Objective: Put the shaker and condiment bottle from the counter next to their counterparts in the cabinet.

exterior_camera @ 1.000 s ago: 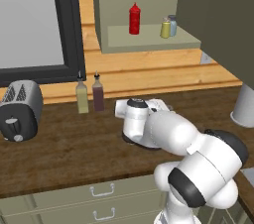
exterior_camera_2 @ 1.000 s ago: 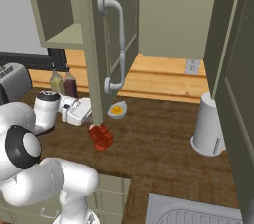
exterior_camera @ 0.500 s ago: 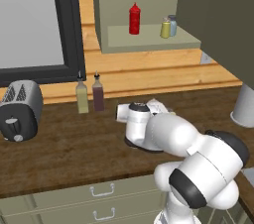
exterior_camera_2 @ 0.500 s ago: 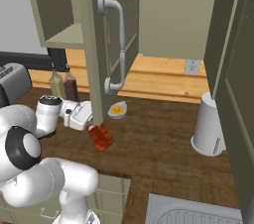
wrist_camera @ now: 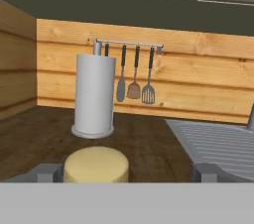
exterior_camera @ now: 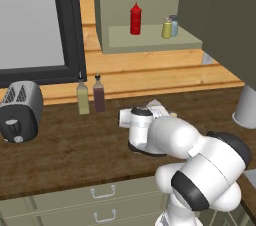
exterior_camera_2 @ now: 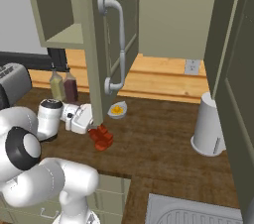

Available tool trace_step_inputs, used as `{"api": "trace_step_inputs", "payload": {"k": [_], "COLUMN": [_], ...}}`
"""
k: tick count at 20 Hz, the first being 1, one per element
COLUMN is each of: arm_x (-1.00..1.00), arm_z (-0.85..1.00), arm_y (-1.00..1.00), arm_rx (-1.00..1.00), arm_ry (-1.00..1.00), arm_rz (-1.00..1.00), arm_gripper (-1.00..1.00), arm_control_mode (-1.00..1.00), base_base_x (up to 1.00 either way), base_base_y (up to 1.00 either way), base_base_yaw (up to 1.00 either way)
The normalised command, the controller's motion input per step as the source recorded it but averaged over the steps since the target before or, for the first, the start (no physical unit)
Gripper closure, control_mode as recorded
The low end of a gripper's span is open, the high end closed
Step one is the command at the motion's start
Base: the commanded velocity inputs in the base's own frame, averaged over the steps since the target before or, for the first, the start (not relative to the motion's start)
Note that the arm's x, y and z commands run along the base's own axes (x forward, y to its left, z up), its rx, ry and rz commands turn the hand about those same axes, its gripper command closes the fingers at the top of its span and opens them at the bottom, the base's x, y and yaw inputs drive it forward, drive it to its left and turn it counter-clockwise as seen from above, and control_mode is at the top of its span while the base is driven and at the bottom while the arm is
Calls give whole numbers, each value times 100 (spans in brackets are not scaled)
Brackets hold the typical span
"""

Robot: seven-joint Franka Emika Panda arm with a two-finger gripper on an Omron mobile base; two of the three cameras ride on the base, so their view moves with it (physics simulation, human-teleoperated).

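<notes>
Hand view: looks level along the counter [wrist_camera: 149, 139], with the gripper [wrist_camera: 128, 172] spread wide and pinching nothing, tan stopper of the condiment bottle [wrist_camera: 96, 164] low between the finger tips, nearer the left one; cannot tell whether touching. Beyond, faces a white paper-towel roll [wrist_camera: 93, 94] and hanging utensils [wrist_camera: 134, 77]; no readable writing anywhere. Right base view: folds low over the worktop, hand stretched sideways just left of the lumpy red item on the wood. Left base view: finds the shaker [exterior_camera: 166, 29] on the cabinet [exterior_camera: 150, 40] shelf, just beside the blue-grey shaker [exterior_camera: 174, 25], near the red squeeze bottle [exterior_camera: 135, 19].
</notes>
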Motion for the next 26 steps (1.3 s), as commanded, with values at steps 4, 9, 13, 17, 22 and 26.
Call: {"api": "trace_step_inputs", "payload": {"k": [4, 9, 13, 17, 22, 26], "arm_x": [-10, 0, 0, 0, 0, 0], "arm_z": [-8, -21, -19, -13, -7, 0], "arm_y": [9, 32, 2, -9, -3, 0], "arm_rx": [0, 0, 0, 0, 0, 0], "arm_ry": [0, 0, -3, -5, -2, 0], "arm_rz": [0, 2, 2, 3, 2, 0], "arm_gripper": [-100, -100, -100, -100, 100, 100], "arm_control_mode": [-100, -100, -100, -100, -100, -100], "base_base_x": [0, 0, 0, 0, 0, 0], "base_base_y": [0, 0, 0, 0, 0, 0], "base_base_yaw": [0, 0, 0, 0, 0, 0]}}
